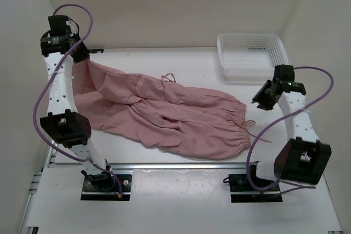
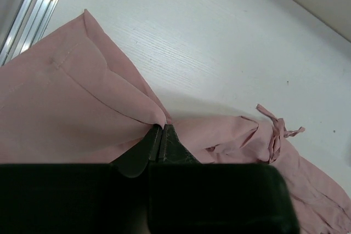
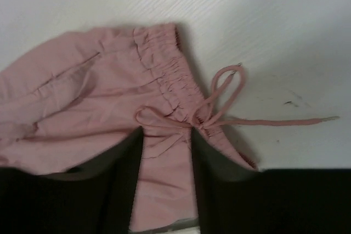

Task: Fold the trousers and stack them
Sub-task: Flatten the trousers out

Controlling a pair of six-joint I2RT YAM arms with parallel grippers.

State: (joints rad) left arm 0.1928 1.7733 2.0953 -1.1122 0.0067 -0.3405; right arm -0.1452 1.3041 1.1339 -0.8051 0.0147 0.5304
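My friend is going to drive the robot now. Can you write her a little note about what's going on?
Left gripper: shut on a fold of the trousers, holding that end up at the far left of the table.
Right gripper: open at the gathered waistband on the other end.
Trousers: lying wrinkled across the table, legs side by side; basket at the far right.
Done: nothing folded yet.
Left: fold, then stack.

Top view: the left arm (image 1: pixel 57 89) covered the far-left end of the trousers (image 1: pixel 164 113), so the spot where cloth met the left hand (image 2: pixel 160 132) was hidden there. Left wrist view: the hand's black body hid the fabric beneath it, and cloth ran off the left and lower-right edges. Right wrist view was soft, and the right hand (image 3: pixel 165 135) masked the lower cloth.
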